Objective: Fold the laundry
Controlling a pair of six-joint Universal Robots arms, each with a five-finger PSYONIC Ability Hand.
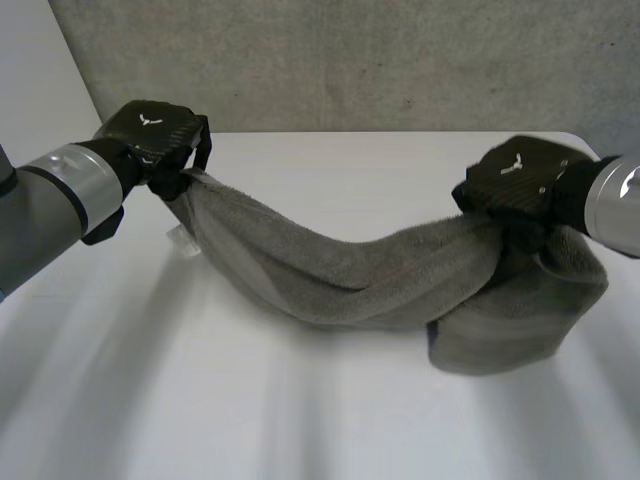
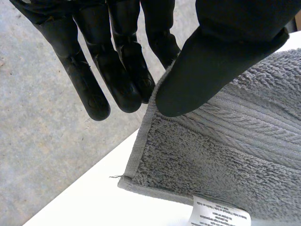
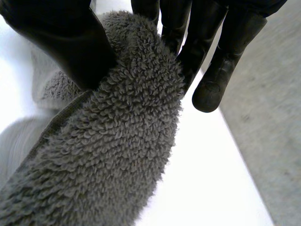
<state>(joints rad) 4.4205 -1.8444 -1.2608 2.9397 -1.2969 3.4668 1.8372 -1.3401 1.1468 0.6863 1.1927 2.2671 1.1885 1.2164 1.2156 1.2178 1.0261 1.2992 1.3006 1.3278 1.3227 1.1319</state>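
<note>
A grey terry towel (image 1: 340, 275) hangs in a sagging band between my two hands above the white table (image 1: 330, 170). My left hand (image 1: 155, 135) pinches one end of it near a corner, thumb (image 2: 211, 70) pressed on the cloth against the fingers (image 2: 120, 80); a white care label (image 2: 218, 216) hangs below. My right hand (image 1: 520, 180) grips the other end, thumb (image 3: 66, 47) and fingers (image 3: 207, 61) closed on a bunched fold of towel (image 3: 122, 141). Below that hand the cloth hangs in a folded flap above the table.
A grey concrete surface (image 1: 350, 60) lies beyond the table's far edge. Bare white tabletop spreads in front of the towel.
</note>
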